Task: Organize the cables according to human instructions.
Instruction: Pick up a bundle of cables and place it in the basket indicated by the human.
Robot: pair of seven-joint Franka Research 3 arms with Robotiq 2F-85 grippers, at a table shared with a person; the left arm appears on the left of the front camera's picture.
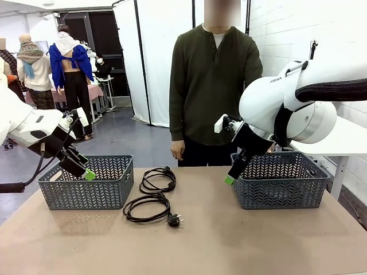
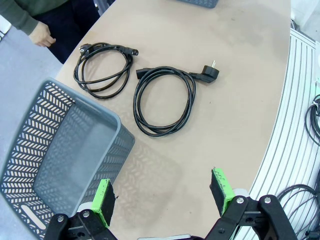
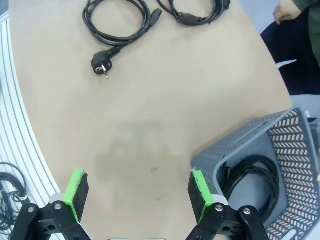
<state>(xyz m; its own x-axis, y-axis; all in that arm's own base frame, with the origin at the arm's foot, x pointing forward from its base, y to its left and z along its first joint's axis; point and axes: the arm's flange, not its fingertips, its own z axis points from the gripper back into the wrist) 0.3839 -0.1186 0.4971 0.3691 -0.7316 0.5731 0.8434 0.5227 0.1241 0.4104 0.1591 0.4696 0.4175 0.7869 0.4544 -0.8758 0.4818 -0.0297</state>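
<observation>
Two black cables lie coiled on the tan table between the baskets: a farther one (image 1: 166,170) (image 2: 86,48) (image 3: 192,20) and a nearer one with a round plug (image 1: 174,219) (image 2: 210,73) (image 3: 100,64). Another black cable (image 3: 250,165) lies inside the right basket (image 1: 280,195). My left gripper (image 1: 86,172) (image 2: 162,195) hangs open over the near corner of the left basket (image 1: 86,192) (image 2: 120,125), holding nothing. My right gripper (image 1: 230,177) (image 3: 139,192) is open beside the right basket's left wall (image 3: 220,155). The human (image 1: 209,74) stands at the far side, one arm down, the other reaching to the right basket's far side.
The person's hand (image 1: 178,150) (image 2: 42,37) hangs just beyond the table's far edge, near the farther cable. The table's near edge curves past a ribbed white surface (image 2: 295,100). Bare tabletop (image 1: 229,240) stretches in front of the baskets.
</observation>
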